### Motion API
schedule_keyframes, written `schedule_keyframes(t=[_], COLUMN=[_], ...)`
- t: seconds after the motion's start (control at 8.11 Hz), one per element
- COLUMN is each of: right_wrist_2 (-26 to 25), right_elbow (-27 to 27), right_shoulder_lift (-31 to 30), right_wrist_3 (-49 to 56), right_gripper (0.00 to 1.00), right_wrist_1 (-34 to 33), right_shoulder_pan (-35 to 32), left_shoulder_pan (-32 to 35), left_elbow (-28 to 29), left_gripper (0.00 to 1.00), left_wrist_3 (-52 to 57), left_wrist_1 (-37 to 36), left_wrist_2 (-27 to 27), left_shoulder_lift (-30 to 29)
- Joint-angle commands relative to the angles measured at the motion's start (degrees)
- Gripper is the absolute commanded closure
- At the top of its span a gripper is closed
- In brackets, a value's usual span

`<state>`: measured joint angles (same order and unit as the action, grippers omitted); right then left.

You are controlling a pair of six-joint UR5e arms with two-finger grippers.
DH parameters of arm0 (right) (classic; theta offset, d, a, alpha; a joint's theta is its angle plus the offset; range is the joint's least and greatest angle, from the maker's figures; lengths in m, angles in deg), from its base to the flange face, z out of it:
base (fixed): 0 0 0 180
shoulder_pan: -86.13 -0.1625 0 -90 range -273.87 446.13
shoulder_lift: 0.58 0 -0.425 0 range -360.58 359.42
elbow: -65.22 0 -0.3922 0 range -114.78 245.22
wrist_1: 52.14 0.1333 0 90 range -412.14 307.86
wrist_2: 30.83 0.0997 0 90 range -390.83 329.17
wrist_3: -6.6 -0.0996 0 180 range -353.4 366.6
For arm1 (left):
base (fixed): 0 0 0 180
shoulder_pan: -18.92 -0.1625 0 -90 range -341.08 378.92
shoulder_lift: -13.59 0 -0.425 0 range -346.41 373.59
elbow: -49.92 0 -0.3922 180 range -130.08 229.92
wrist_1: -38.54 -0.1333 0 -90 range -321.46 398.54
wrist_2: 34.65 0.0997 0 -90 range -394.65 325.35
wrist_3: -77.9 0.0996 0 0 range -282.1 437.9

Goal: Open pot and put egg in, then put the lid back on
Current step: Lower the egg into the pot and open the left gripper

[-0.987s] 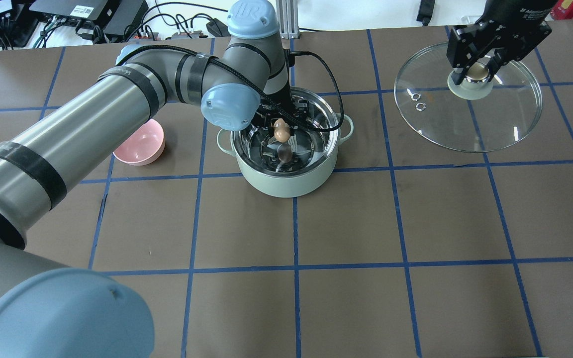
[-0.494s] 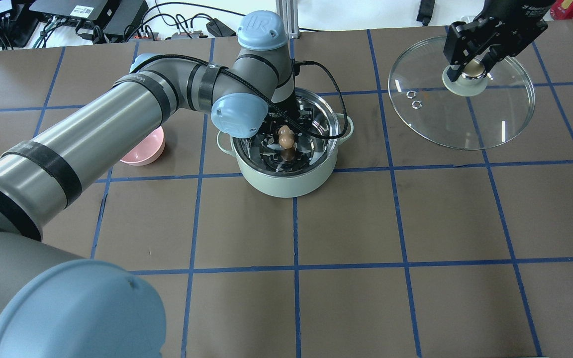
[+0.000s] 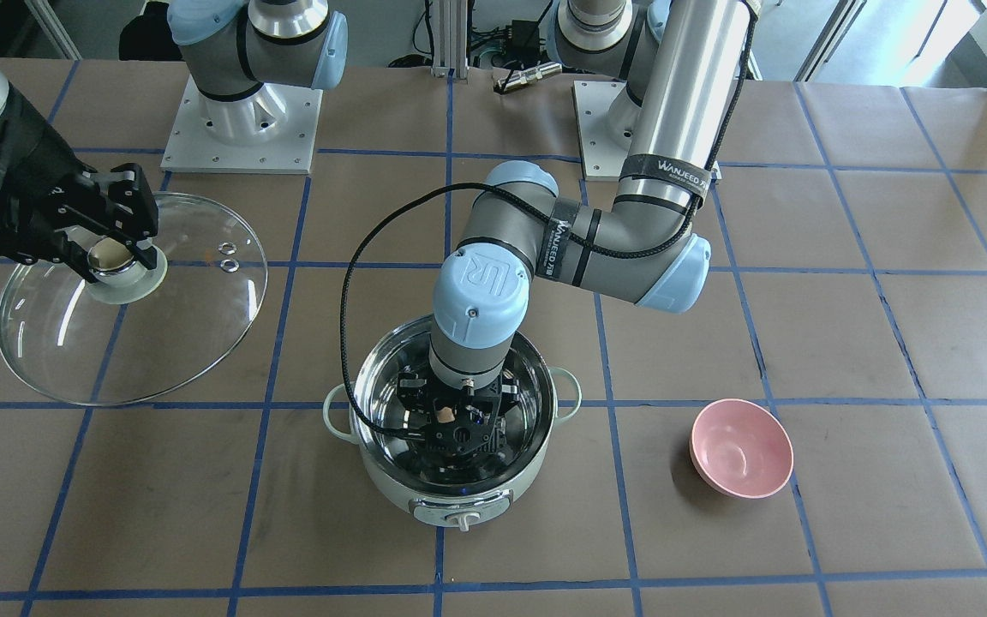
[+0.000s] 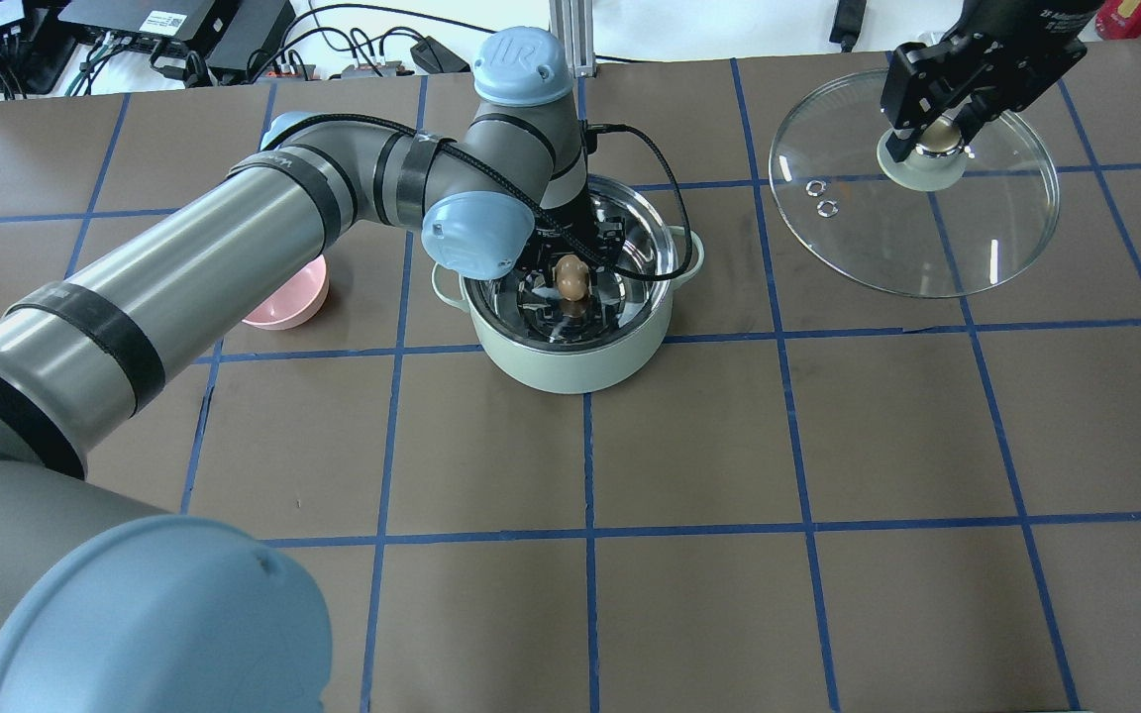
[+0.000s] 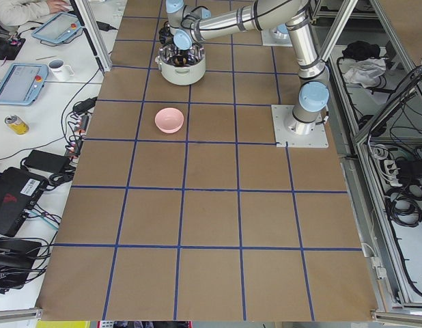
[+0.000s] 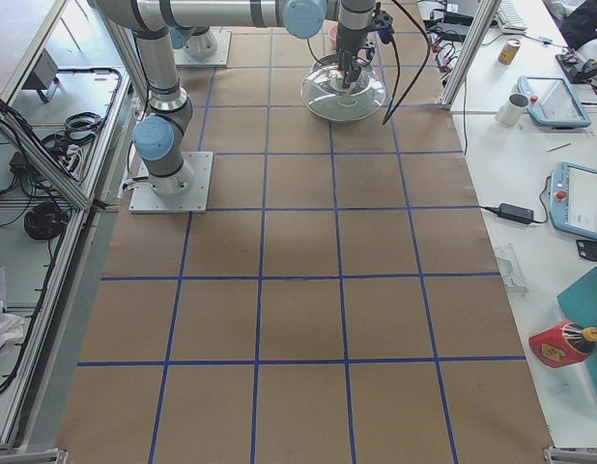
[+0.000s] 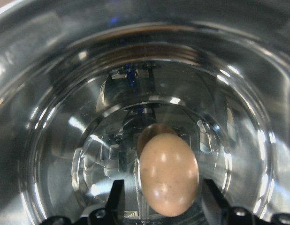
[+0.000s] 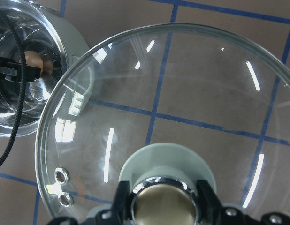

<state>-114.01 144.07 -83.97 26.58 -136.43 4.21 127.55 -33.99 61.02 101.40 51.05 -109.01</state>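
Note:
The pale-green pot [image 4: 570, 376] stands open at mid-table; it also shows in the front view [image 3: 391, 501]. My left gripper [image 4: 570, 269] reaches down inside it, letting go of the tan egg [image 4: 570, 279]. In the left wrist view the egg [image 7: 168, 176] rests between the open fingers on the shiny steel bottom, over its own reflection. My right gripper [image 4: 932, 134] is shut on the tan-topped knob of the glass lid [image 4: 927, 238]. It holds the lid above the table, to the right of the pot. The lid also shows in the right wrist view [image 8: 182, 93].
A small pink bowl [image 4: 288, 297] sits on the table left of the pot, partly hidden under my left arm. Cables and electronics [image 4: 184, 30] lie along the far table edge. Blue tape lines cross the brown table [image 4: 709, 446].
My left gripper has lowered the egg deeper into the pot. My right gripper has shifted the lid slightly left and toward the far edge, still gripping the knob.

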Motion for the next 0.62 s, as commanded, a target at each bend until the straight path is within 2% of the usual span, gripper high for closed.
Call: schedule_keyframes(t=[0.0,0.37,0.49], right_wrist_2=[1.5,1.8,3.4], right_elbow=[0.0,0.1,0.1], right_shoulder_lift=[0.1,0.6,0.9], right_wrist_3=[0.3,0.8,0.8], right_gripper=[1.00,1.00,1.00], right_wrist_1=[-0.2,-0.2,-0.4], right_shoulder_pan=[0.0,-0.1,-0.1], left_shoulder_pan=[0.0,-0.1,-0.2], left_elbow=[-0.2,0.6,1.2], left_gripper=[0.24,0.12,0.10], left_wrist_3=[0.1,1.3,1.5], left_wrist_1=[-0.4,-0.4,-0.4], left_wrist_2=[0.0,-0.1,0.0], left_shoulder_lift=[0.5,3.4,4.6])
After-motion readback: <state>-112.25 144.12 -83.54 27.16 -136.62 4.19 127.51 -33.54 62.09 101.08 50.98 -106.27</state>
